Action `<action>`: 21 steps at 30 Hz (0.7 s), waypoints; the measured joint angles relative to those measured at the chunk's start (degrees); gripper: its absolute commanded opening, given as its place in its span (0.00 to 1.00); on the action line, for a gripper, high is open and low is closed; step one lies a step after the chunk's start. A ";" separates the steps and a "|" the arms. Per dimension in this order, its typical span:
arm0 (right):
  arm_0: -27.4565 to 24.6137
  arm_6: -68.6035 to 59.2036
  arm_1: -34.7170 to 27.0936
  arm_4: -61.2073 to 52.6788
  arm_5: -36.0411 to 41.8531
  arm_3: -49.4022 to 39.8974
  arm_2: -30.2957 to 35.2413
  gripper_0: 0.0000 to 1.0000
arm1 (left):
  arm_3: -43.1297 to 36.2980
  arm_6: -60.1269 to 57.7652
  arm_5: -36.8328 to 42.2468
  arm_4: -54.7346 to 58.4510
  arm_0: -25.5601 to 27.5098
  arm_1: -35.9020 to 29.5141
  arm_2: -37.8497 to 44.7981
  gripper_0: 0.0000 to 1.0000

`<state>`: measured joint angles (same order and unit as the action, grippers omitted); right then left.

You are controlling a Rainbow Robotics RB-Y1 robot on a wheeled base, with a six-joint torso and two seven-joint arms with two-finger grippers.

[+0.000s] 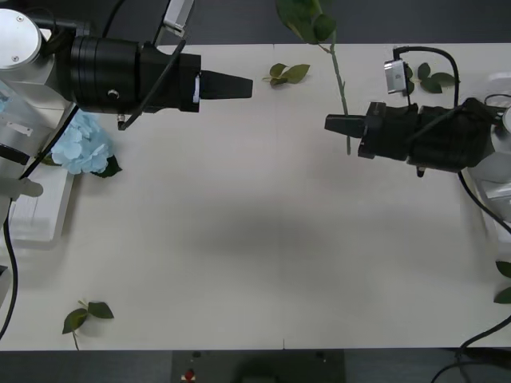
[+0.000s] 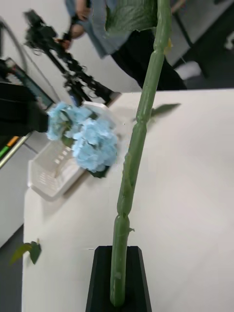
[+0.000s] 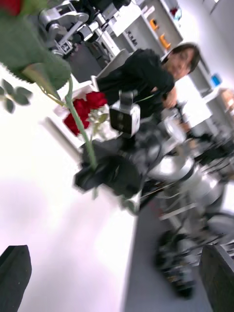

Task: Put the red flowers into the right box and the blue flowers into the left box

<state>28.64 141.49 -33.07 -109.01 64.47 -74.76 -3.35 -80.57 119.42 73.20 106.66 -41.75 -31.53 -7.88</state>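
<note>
The right gripper (image 1: pixel 329 124) pinches a red flower's thin stem (image 1: pixel 339 76) near its low end, so the top-heavy bloom may swing or slip loose, while the left gripper (image 1: pixel 249 86) waits wide apart.

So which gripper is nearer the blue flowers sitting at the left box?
Left. The left gripper hangs over the table just beside the blue flowers; the right gripper is across the table, shut on a rose stem.

The cream rectangular tabletop (image 1: pixel 263 263) is carrying a white translucent plastic tray (image 1: pixel 40 209) at its left edge and loose green leaf sprigs (image 1: pixel 86 314) lying near its corners.
</note>
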 measured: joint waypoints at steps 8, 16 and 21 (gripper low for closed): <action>3.63 -8.64 -12.24 8.10 4.97 6.06 -0.01 0.00 | 1.53 12.02 4.79 0.73 0.98 -7.25 0.02 1.00; 6.66 -9.72 -21.19 17.20 11.72 16.60 2.62 0.00 | 5.81 25.89 9.17 1.64 0.99 -12.39 0.02 1.00; 6.66 -9.71 -23.62 24.62 13.52 20.43 8.66 0.00 | 5.82 35.28 9.96 1.63 0.99 -14.98 0.02 1.00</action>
<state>35.30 131.78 -56.68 -84.40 77.98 -54.32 5.31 -74.74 154.70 83.15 108.29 -40.77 -46.51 -7.86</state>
